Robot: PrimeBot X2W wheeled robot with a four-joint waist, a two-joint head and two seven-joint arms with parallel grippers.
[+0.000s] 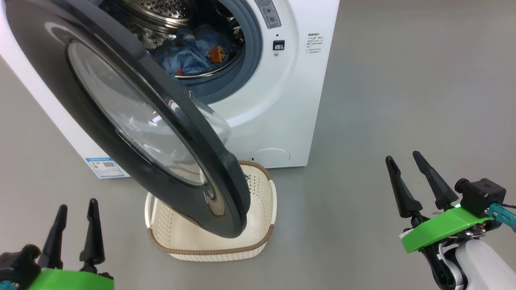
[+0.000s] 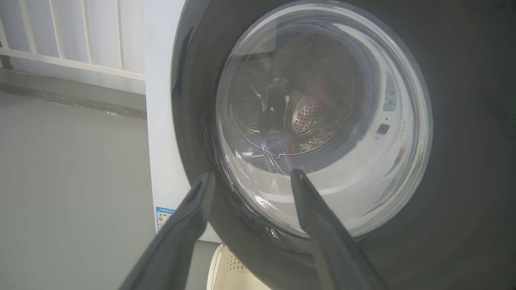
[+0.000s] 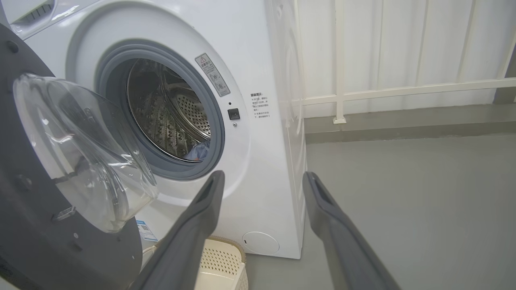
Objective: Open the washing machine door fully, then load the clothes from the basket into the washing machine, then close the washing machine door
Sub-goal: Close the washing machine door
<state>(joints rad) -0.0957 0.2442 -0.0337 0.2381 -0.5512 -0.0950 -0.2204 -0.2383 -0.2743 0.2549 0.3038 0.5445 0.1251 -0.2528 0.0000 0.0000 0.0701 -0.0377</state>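
Holding dark left fingers (image 1: 92,233) and right fingers (image 1: 401,193) spread, pinching nothing. Seeing round black-rimmed glass door (image 1: 133,121) hanging open over cream perforated basket (image 1: 209,251).

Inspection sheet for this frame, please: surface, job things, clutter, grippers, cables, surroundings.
Surface: grey floor.
Job's things: door open, standing over the basket; the part of the basket in view holds nothing; clothes inside the washing machine.
Clutter: nothing seen.
Grippers: left gripper and right gripper open, holding nothing.
Cables: teal cable at the right wrist.
Surroundings: white railing behind the machine.
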